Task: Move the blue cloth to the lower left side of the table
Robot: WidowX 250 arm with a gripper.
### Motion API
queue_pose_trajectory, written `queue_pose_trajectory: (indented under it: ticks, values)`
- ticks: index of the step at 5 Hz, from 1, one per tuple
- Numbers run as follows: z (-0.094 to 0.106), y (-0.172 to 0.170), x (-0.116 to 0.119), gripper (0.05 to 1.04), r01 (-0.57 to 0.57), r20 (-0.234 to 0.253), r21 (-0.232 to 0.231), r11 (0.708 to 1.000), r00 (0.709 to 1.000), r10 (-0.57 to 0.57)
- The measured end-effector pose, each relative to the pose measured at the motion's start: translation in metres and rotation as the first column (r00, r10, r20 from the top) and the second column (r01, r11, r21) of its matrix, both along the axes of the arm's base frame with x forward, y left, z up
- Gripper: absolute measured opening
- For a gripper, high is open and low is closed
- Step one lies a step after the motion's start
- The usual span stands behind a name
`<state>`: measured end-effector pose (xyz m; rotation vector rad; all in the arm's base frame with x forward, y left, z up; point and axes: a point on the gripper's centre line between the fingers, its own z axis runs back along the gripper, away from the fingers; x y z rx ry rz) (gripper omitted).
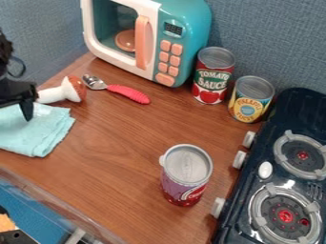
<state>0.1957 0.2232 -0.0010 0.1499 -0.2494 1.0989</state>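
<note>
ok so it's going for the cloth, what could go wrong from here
The mushroom sits right by the cloth and close to the gripper, so it could get knocked or dragged along.

The cloth looks folded in layers, so a shallow grasp might catch just the top one and unfold it.

The cloth is already close to the lower left edge of the table, so moving it too far that way might leave it hanging over.
</note>
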Motion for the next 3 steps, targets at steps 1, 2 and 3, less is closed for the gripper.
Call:
queue_pose_trajectory:
  ticks: [1, 2, 3]
  values:
    - [0.037, -0.014, -0.004, 1.000, 0.042, 0.115, -0.001, 0.999, 0.992, -0.042]
    - [0.066, -0.027, -0.004, 1.000, 0.078, 0.221, -0.028, 0.997, 0.973, -0.070]
    - [0.080, -0.033, -0.001, 1.000, 0.096, 0.258, -0.035, 0.995, 0.963, -0.084]
